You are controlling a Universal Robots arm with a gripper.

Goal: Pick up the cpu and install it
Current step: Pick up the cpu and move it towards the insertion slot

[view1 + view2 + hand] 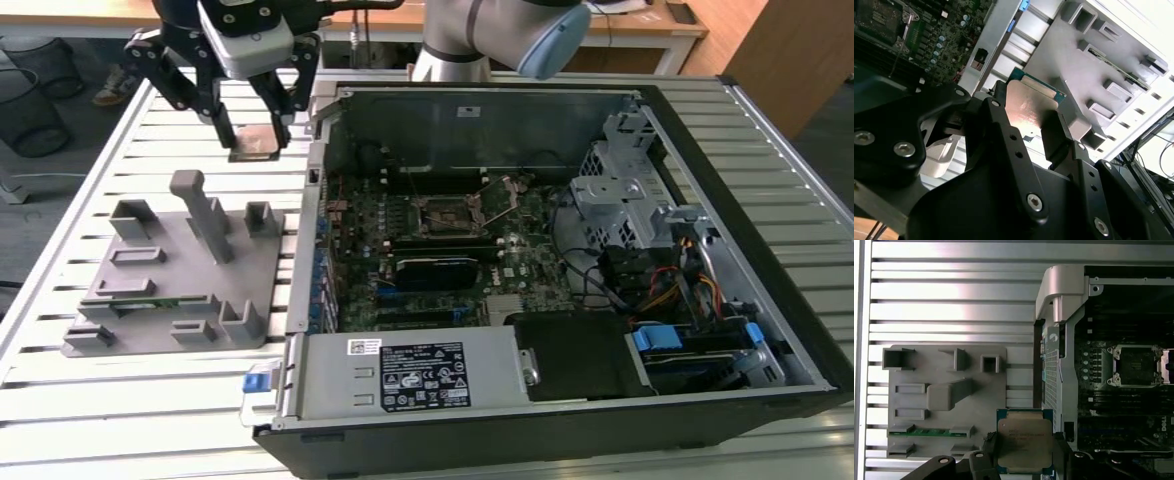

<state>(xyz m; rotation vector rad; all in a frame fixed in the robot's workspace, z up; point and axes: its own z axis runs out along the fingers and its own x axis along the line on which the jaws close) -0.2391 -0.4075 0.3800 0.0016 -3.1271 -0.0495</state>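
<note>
Silver-lidded cpu (pixel 1025 442) sits flat in the gripper (pixel 252 138), fingers clamped on opposite edges, up over the slatted table (pixel 160 110) near the grey fixture (pixel 174 270), beside the open PC case (pixel 534 110). Square chip, so no long axis; edges run parallel to the case wall.

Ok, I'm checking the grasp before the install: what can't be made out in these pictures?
The cpu underside: it faces away from the camera in both wrist views.
The cpu's gripped edges: covered by the fingers in the second wrist view.
The socket contacts: too small to tell in the exterior view, too dark in the first wrist view.
</note>
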